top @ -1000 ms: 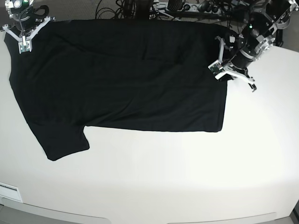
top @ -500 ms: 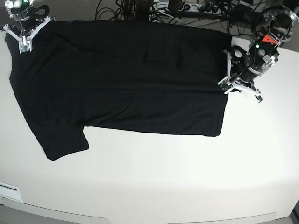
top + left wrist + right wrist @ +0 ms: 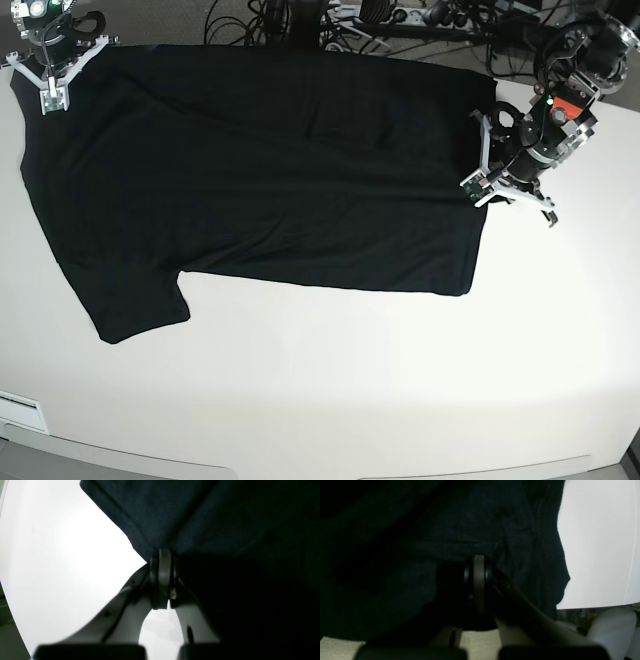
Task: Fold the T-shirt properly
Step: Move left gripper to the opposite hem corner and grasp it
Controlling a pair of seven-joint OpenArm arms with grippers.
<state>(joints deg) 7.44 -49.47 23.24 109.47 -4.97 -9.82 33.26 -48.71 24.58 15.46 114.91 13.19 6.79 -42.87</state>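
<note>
Across the white bench (image 3: pixel 350 380) lies the T-shirt (image 3: pixel 260 170), plain side up: soft, light, limp. Left hand (image 3: pixel 487 185) pinches its right hem; right hand (image 3: pixel 52 95) pinches the far-left edge. Corners suit gripping.

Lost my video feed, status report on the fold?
Left gripper shut on black cloth T-shirt edge. Right gripper shut at its far corner. Shirt folded in half lengthwise on white table. Nothing in the way.

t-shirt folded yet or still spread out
Folded in half so far. In the base view the T-shirt lies doubled over in two layers on the white table, one sleeve sticking out at the near left, only the first fold made.
</note>
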